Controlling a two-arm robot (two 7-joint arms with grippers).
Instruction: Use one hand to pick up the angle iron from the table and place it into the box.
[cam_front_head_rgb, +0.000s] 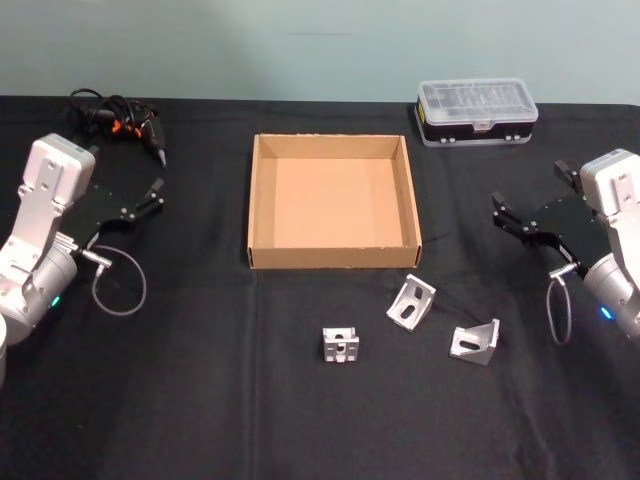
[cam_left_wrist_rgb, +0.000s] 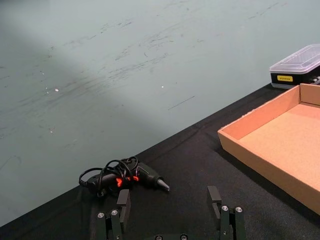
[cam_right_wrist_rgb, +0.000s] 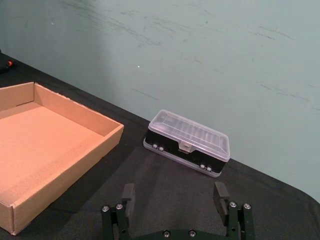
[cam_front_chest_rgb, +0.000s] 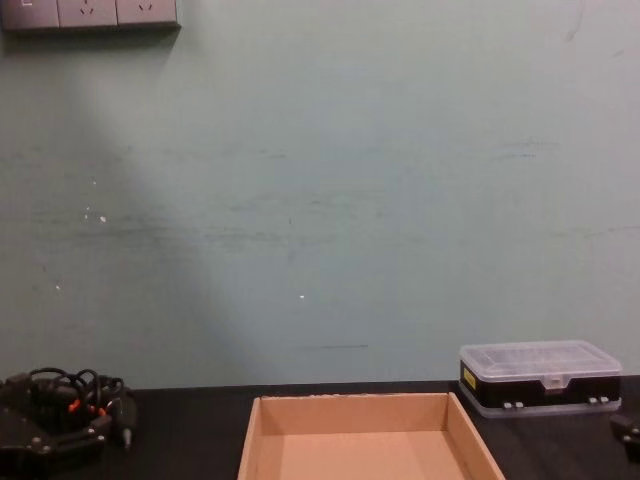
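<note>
Three silver angle irons lie on the black table (cam_front_head_rgb: 200, 400) in front of the box: one at the left (cam_front_head_rgb: 340, 343), one in the middle (cam_front_head_rgb: 411, 303), one at the right (cam_front_head_rgb: 475, 341). The tan cardboard box (cam_front_head_rgb: 262, 200) sits at the table's centre with nothing inside; its wall (cam_left_wrist_rgb: 260, 167) (cam_right_wrist_rgb: 65, 170) (cam_front_chest_rgb: 350, 418) also shows. My left gripper (cam_front_head_rgb: 154, 196) (cam_left_wrist_rgb: 169, 197) hovers open left of the box. At the far right, my right gripper (cam_front_head_rgb: 499, 212) (cam_right_wrist_rgb: 174, 191) is open too, above and beyond the rightmost angle iron. Neither holds anything.
A clear-lidded plastic case (cam_front_head_rgb: 477, 112) (cam_right_wrist_rgb: 187, 142) (cam_front_chest_rgb: 540, 375) stands at the back right. A black tool with tangled cables (cam_front_head_rgb: 125, 120) (cam_left_wrist_rgb: 125, 177) lies at the back left. A pale green wall rises behind the table.
</note>
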